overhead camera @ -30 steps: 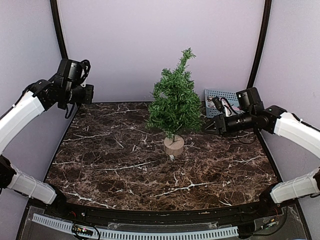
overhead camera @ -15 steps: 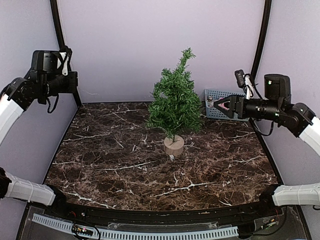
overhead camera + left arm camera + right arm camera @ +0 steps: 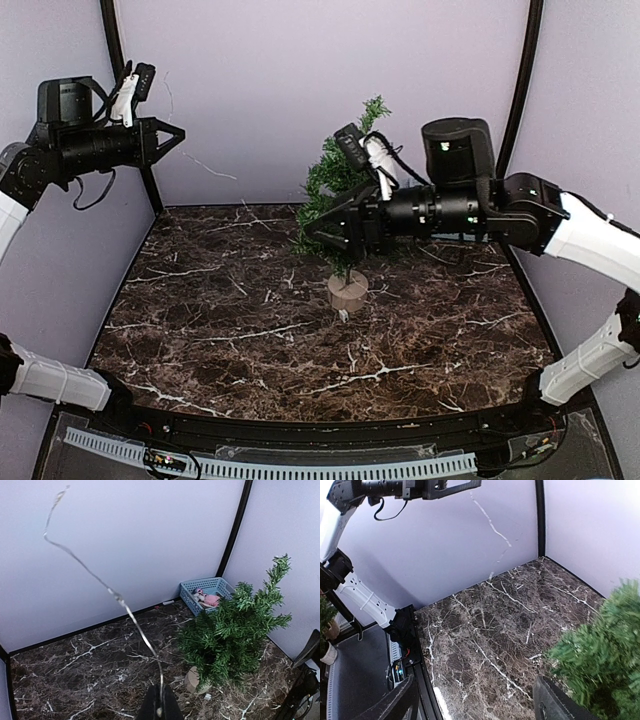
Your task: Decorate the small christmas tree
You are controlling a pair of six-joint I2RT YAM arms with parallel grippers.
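The small christmas tree [image 3: 328, 176] stands on its wooden disc base [image 3: 348, 291] at mid table, and in the left wrist view it [image 3: 231, 636] is at the right. My left gripper [image 3: 178, 134] is high at the left and points right. It [image 3: 160, 706] is shut on a thin silver wire [image 3: 116, 597] that curves up and away; in the top view the wire [image 3: 212, 170] trails right of the jaws. My right gripper [image 3: 323, 235] reaches across in front of the tree's lower left. It [image 3: 475, 682] is open and holds nothing, with green branches [image 3: 600, 665] beside its right finger.
A blue basket [image 3: 207, 591] with pink items sits at the back right corner; the right arm [image 3: 450, 205] hides it in the top view. Black frame posts [image 3: 520, 90] and pale walls enclose the marble table [image 3: 230, 320].
The right arm swung left from the basket to the front of the tree, its jaws opening wide. The left arm rose and turned right with the wire.
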